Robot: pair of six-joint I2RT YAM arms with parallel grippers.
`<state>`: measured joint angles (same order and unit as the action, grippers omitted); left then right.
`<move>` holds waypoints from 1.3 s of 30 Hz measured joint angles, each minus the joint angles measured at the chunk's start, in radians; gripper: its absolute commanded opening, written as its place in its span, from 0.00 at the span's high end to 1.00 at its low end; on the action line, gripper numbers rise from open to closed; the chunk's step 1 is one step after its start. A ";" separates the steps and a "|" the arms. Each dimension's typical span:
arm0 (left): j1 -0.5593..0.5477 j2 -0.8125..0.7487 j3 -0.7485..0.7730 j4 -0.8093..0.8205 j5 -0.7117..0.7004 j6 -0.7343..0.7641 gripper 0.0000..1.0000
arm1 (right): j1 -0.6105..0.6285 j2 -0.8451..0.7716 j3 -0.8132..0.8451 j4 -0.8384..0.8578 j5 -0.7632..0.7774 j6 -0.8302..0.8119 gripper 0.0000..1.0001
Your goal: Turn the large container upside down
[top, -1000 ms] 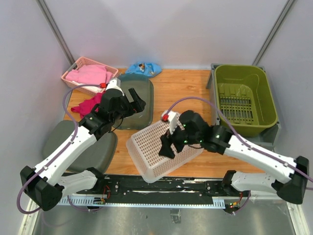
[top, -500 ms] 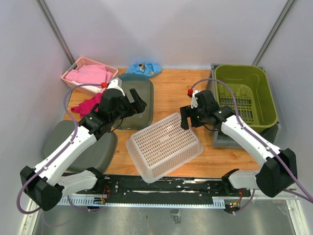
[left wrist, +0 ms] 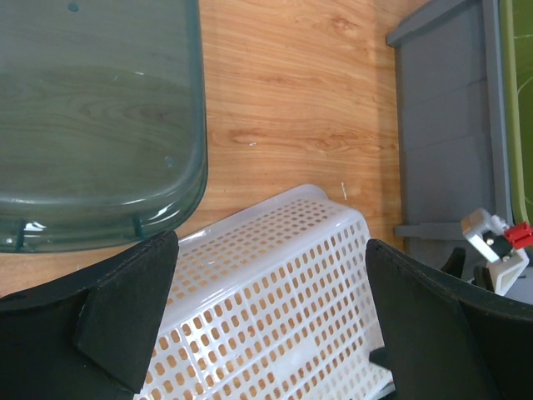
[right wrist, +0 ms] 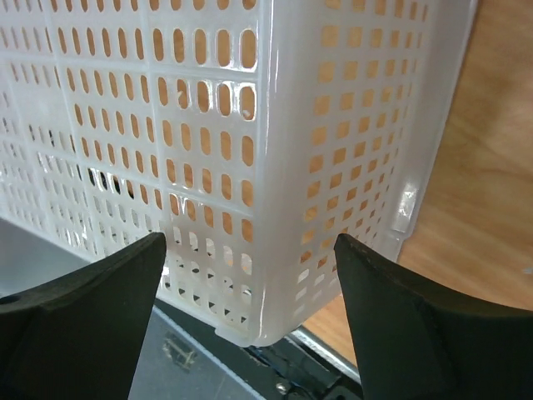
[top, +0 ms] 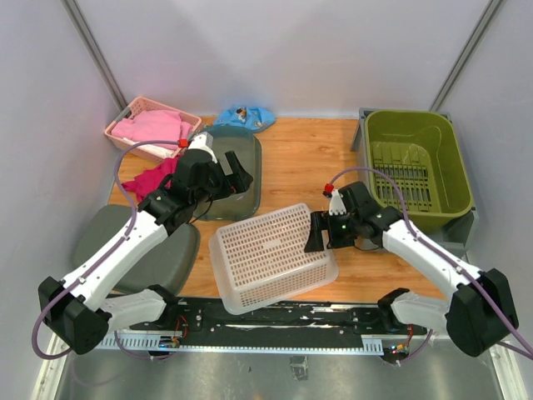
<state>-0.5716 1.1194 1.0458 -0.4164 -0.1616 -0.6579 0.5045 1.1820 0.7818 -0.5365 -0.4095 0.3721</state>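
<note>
While the two fingers (right wrist: 83, 317) of the right gripper (right wrist: 250, 250) are spread wide apart and hold nothing, a corner of the white mesh basket (top: 271, 254) sits right in front of the gap between them. I cannot tell if they touch it. This gripper is down low at the basket's right end, and I think it is there to push the basket. The left gripper (left wrist: 271, 242) is wide open and empty too. It hangs above the wooden table (top: 308, 158), near the edge of a smoky green lid (left wrist: 92, 108), and looks down at the basket. It seems to be waiting out of the way. The large container, the white mesh basket, lies at the middle front of the table, well apart from the left gripper. An olive-green bin (top: 412, 167) sits inside a light grey crate on the right, so only the crate's grey rim and wall show. The basket is upside down, so the flip is already done. I think the green bin can stay in the crate.
</note>
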 measured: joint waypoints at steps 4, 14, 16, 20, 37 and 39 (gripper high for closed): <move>0.000 0.002 0.000 0.004 0.002 0.003 0.01 | 0.010 -0.067 -0.085 0.061 -0.093 0.079 0.17; 0.000 0.010 0.000 0.001 -0.001 0.011 0.01 | 0.127 -0.160 0.004 -0.074 -0.092 0.003 0.16; 0.000 0.007 0.002 -0.009 -0.009 0.015 0.01 | 0.163 -0.201 0.043 -0.097 -0.030 -0.025 0.16; 0.000 0.005 0.040 -0.060 -0.039 0.015 0.01 | 0.347 -0.235 0.109 -0.090 0.072 -0.083 0.22; 0.015 -0.029 0.420 -0.203 -0.279 -0.080 0.01 | 0.836 0.217 0.178 0.364 0.096 -0.292 0.67; 0.015 -0.040 0.422 -0.210 -0.294 -0.080 0.01 | 0.838 0.256 0.190 0.375 0.102 -0.294 0.74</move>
<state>-0.5564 1.0794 1.4677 -0.6262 -0.4553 -0.7383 1.3422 1.4376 0.9722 -0.1616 -0.3073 0.0776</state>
